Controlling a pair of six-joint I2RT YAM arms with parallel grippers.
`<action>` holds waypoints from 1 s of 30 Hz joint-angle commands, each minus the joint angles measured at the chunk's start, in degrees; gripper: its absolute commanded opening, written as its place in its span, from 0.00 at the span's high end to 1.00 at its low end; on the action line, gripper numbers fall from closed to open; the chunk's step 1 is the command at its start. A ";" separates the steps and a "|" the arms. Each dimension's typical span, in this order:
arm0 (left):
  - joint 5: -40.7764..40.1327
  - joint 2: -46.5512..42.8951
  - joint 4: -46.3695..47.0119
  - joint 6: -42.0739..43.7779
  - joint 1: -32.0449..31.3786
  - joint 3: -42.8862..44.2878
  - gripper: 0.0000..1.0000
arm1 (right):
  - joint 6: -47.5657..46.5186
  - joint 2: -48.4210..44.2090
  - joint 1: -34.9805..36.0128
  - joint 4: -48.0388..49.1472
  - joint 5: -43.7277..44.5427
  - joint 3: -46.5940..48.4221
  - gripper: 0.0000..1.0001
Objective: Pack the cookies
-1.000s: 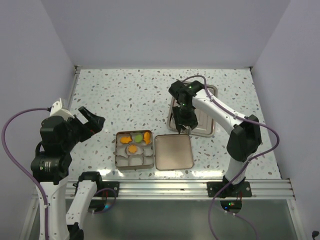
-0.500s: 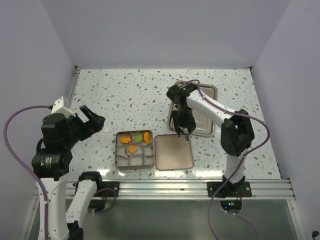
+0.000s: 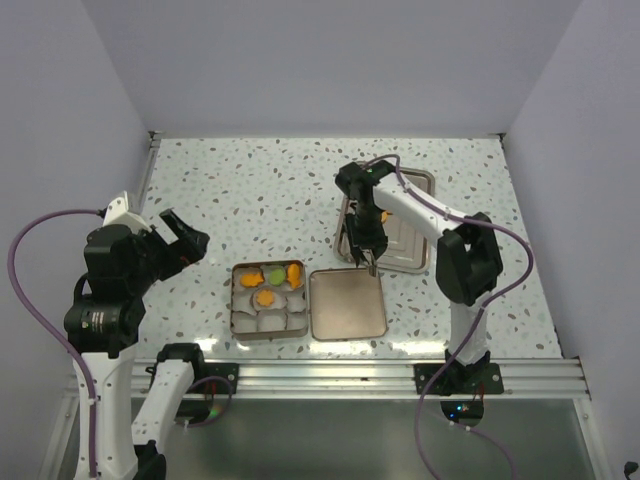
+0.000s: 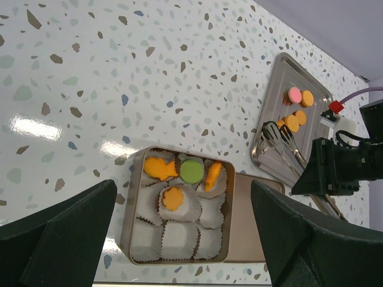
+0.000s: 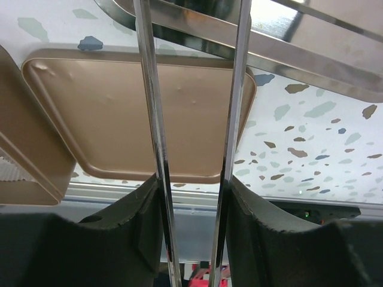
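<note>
Right hand [image 3: 367, 248] clamped on a pair of metal tongs [image 5: 153, 119]. Both steel arms run up between its dark fingers [image 5: 257, 233], spreading apart with a gap between them, tips beyond the top of the wrist view. From the left wrist camera the tongs reach over the near part of a silver tray [image 4: 286, 70], ends just beside a small cluster of orange cookies [image 4: 291, 122]. A pink one and another orange one lie farther up the same tray, apart from the tongs. Contact between tips and any cookie: cannot tell. Under the right hand a tan lid [image 3: 347, 303] lies flat, far edge near the tray's rim. Just beside the lid's left side sits an open tin [image 4: 127, 238] lined with white paper cups [image 4: 179, 236]. Four cookies are in it: an orange fish shape, a green round and a tilted orange across the far row, and one orange in the middle cup. Left hand [image 3: 186, 243] raised well left of the tin, jaws spread wide, nothing in them. All on a speckled tabletop [image 3: 260, 190].
</note>
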 commanded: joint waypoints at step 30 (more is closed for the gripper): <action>1.03 -0.89 2.23 0.10 -0.42 1.57 0.00 | 8.85 -19.36 15.41 -5.68 -17.59 6.62 0.65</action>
